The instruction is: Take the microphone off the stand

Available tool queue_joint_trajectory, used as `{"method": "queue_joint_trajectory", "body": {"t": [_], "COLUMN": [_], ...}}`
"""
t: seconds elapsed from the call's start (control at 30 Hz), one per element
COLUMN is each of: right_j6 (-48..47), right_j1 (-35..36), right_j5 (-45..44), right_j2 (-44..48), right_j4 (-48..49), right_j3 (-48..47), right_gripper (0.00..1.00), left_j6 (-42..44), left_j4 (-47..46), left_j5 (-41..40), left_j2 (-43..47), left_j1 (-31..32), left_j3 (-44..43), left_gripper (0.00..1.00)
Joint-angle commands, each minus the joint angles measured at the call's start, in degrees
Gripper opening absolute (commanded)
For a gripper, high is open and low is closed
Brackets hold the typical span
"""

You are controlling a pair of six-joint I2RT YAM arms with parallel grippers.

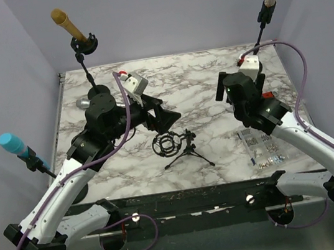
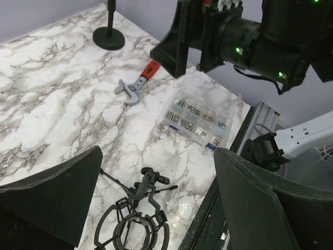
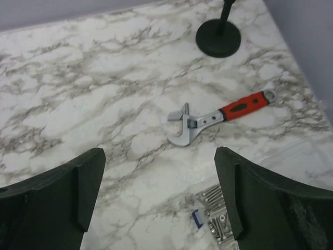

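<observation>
The left gripper point(image 2: 157, 177) is hovering wide open over the stand point(image 2: 136, 216), while the right gripper point(image 3: 158, 172) is hanging wide open above the wrench point(image 3: 208, 122) on the worktop point(image 3: 78, 94).

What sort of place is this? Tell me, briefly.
Probably a robot test cell: a marble-patterned table between plain walls, an adjustable wrench, a screw box and a tripod mic stand.
</observation>
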State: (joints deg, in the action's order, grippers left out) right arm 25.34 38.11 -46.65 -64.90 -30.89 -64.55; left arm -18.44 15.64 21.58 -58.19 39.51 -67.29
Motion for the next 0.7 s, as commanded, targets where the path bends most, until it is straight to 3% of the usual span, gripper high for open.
{"method": "queue_joint_trajectory", "body": {"t": [0.0,0.2,0.4,0.67], "right_j6": [-11.22,-17.96,-26.93,-36.23], "right_j1": [-5.87,-18.35,-23.38,-29.47], "right_j5": [-8.00,-4.57,-8.88,-5.54], "right_j2": [-5.33,-15.96,-27.52,-40.54], "right_j4": [9.60,20.55,36.50,42.40], "right_j3": [-7.70,-19.60,-29.44,-42.61], "right_gripper": [0.97,0.98,1.00,1.00], "left_j6": [-0.76,-2.22,-3.71,-5.44], "left_j4": [-2.44,-2.53,-4.23,-5.63], "left_j5": [-2.38,-0.85,0.84,3.73], "left_j2": [1.87,1.00,0.94,0.70], "left_j1": [0.38,0.34,0.95,1.04], "left_j3": [1.87,1.65,2.76,3.06], "left_gripper": [0.92,0.92,0.92,0.92]}}
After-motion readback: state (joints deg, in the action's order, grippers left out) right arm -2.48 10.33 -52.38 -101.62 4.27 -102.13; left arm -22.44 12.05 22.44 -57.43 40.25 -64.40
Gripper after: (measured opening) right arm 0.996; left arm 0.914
